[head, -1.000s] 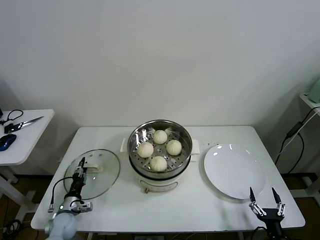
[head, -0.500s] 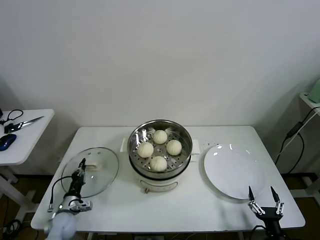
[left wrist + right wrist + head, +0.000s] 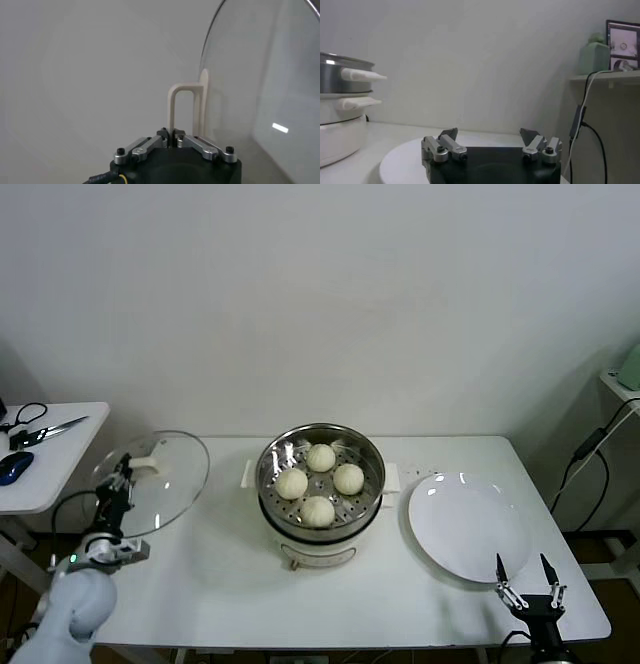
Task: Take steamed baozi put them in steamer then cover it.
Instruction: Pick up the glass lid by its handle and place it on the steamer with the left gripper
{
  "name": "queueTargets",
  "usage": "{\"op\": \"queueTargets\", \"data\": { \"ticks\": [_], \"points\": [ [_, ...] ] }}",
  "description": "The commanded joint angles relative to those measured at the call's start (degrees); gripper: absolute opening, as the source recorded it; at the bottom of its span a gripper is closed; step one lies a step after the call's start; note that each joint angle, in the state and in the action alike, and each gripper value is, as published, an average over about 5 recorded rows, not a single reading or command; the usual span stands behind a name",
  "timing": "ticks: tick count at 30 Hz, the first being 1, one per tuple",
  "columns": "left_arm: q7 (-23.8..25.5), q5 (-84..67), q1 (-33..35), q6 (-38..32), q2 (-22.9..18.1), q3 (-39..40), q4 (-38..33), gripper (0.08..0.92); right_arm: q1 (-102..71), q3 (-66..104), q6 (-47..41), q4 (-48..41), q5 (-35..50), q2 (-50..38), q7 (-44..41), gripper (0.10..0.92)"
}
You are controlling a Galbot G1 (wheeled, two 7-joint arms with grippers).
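The round shiny steel steamer basket [image 3: 320, 480] sits on its cream-white electric pot base near the middle of the white table [image 3: 240, 584], and four smooth cream-white steamed baozi [image 3: 319, 484] lie inside it on the perforated bottom, close together but each distinct. Its top is uncovered. The round clear glass cover with a metal rim [image 3: 152, 483] is off the table, tilted, raised over the table's left edge and well apart from the steamer. The left gripper [image 3: 124, 475] holds it there, jaws pinched on the cover's cream-white rectangular handle [image 3: 186, 107]. To the right of the steamer, a flat white plate [image 3: 467, 526] lies bare, near the middle of the table's right side. The right gripper [image 3: 523, 568] hangs low over the table's front right corner beside the plate, jaws spread and holding nothing.
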Motion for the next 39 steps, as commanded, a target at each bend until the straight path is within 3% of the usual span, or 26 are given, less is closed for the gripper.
{"op": "queueTargets", "data": {
  "ticks": [1, 6, 12, 22, 31, 39],
  "points": [
    [8.7, -8.7, 1.7, 10.6, 7.4, -0.5, -14.8, 0.146, 0.6, -0.4, -0.4, 0.2, -0.6, 0.1, 0.2, 0.823],
    [11.7, -7.4, -0.8, 21.6, 7.5, 8.6, -23.5, 0.146, 1.2, -0.5, -0.2, -0.1, -0.6, 0.3, 0.3, 0.823],
    [16.0, 1.5, -8.3, 30.9, 1.7, 24.1, -26.6, 0.146, 1.7, -0.7, 0.3, -0.7, -0.4, 0.3, 0.6, 0.823],
    [23.5, 19.7, -17.4, 36.7, -13.5, 41.4, -21.4, 0.146, 3.0, -1.2, 0.9, -1.5, -0.3, 0.6, 0.8, 0.823],
    [22.6, 27.4, -18.1, 35.4, -24.7, 47.3, -12.7, 0.146, 3.0, -1.4, 1.8, -1.9, -0.2, 0.3, 0.9, 0.823],
    [19.1, 31.1, -18.7, 34.0, -28.9, 48.3, -5.5, 0.146, 2.6, -1.1, 2.4, -1.9, 0.0, 0.1, 1.3, 0.823]
  ]
}}
